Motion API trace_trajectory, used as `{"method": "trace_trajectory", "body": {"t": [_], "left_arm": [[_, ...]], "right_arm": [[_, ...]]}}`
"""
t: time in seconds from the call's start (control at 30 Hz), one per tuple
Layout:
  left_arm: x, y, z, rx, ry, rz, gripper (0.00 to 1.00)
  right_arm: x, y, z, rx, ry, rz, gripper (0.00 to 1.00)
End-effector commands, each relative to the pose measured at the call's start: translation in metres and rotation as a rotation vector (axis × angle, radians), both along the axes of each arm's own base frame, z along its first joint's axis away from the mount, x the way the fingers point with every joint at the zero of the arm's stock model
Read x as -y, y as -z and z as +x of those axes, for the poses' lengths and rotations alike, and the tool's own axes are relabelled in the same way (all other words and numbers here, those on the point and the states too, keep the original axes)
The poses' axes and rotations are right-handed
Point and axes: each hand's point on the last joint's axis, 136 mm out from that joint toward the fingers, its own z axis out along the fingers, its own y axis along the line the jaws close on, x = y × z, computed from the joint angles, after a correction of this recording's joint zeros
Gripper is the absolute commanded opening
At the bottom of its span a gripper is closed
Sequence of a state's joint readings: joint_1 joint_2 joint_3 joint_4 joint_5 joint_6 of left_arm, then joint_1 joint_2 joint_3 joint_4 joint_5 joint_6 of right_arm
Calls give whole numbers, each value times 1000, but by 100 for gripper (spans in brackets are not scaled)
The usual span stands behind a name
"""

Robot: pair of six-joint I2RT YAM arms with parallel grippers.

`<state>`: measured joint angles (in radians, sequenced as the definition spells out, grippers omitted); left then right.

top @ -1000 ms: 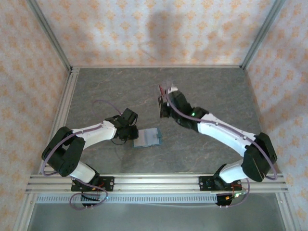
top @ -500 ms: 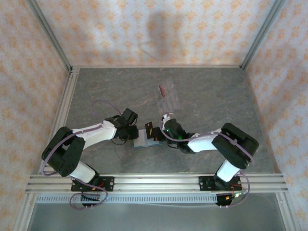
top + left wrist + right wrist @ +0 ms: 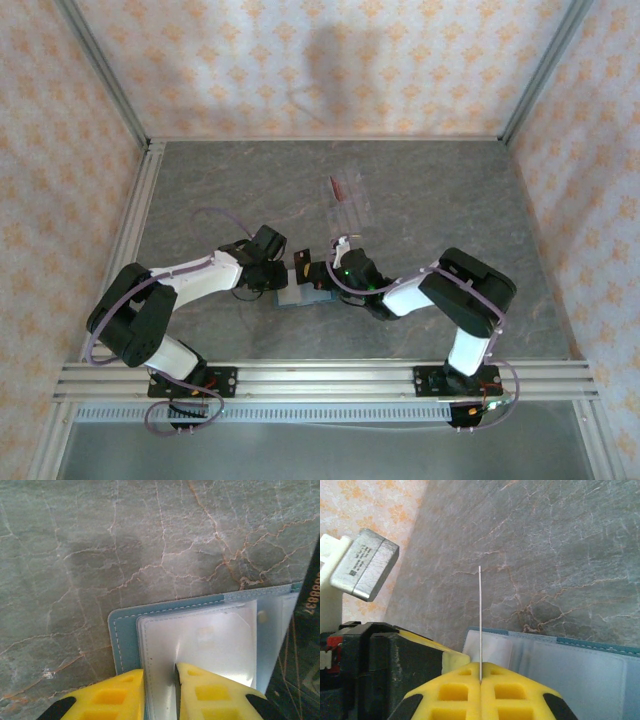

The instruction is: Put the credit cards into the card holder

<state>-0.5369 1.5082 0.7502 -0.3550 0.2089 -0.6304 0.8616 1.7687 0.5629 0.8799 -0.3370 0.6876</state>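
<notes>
The teal card holder [image 3: 303, 295] lies open on the table in front of the left arm. In the left wrist view my left gripper [image 3: 160, 674] is part open over a clear inner sleeve of the card holder [image 3: 122, 630], and the sleeve shows between the yellow fingers. My right gripper [image 3: 320, 274] is shut on one of the credit cards [image 3: 301, 267], a dark one held upright over the holder's right part. That card [image 3: 479, 620] appears edge-on as a thin white line above the holder [image 3: 580, 670]. The same dark card [image 3: 300, 640] fills the left wrist view's right edge.
A clear slotted rack [image 3: 347, 207] stands further back near the table's middle, with a dark red card [image 3: 340, 186] in it. The two grippers are a few centimetres apart over the holder. Patterned walls and metal rails [image 3: 130, 230] bound the table.
My right arm has swung from the rack at the back down to the card holder with the card in its grip, then edged left. The left arm has stayed put.
</notes>
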Motion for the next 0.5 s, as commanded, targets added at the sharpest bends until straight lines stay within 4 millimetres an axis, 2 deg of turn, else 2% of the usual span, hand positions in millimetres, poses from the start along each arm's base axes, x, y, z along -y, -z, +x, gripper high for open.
{"method": "trace_trajectory", "body": {"t": [0.0, 0.47], "left_arm": [[-3, 11, -10, -50, 10, 32, 22], [-2, 11, -10, -51, 10, 31, 22]], "right_arm": [[-9, -7, 7, 39, 1, 26, 0], [-13, 6, 9, 31, -11, -2, 0]]}}
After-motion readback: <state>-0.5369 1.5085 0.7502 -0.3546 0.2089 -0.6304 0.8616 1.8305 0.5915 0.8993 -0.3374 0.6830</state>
